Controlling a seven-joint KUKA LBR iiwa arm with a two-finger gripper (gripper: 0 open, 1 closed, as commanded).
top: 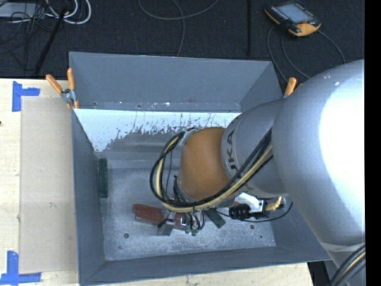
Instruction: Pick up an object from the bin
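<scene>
In the camera view, the bin (pixel 89 231) is a box of dull grey sheet metal with sloping walls. Its far wall is flecked with dark scratches and its floor looks grainy and scuffed.

The arm (pixel 321 154) comes in from the right as a broad, smooth, silver-grey rounded casing. At its wrist sits the orange cover (pixel 202 162), a glossy dome the shape of an egg. The cables (pixel 159 177), black and yellowish, loop round the dome's left and lower sides.

The gripper (pixel 189 223) is low over the front middle of the floor, mostly hidden under the dome. Whether the claw is open or closed, and whether it has hold of anything, cannot be told.

Just left of it lies a brown slab (pixel 144 213), flat, oblong and matt, reddish-brown. Between the slab and the gripper is a small clutter of bits (pixel 168 226), grey and dark, too small to make out.

A dark green piece (pixel 215 219), short and angular, lies just right of the gripper. A green strip (pixel 103 177), long, thin and dark, lies well apart by the left wall, running along it.

Under the arm shows a white and black part (pixel 243 211). Whether it belongs to the arm or lies in the bin cannot be told.
</scene>
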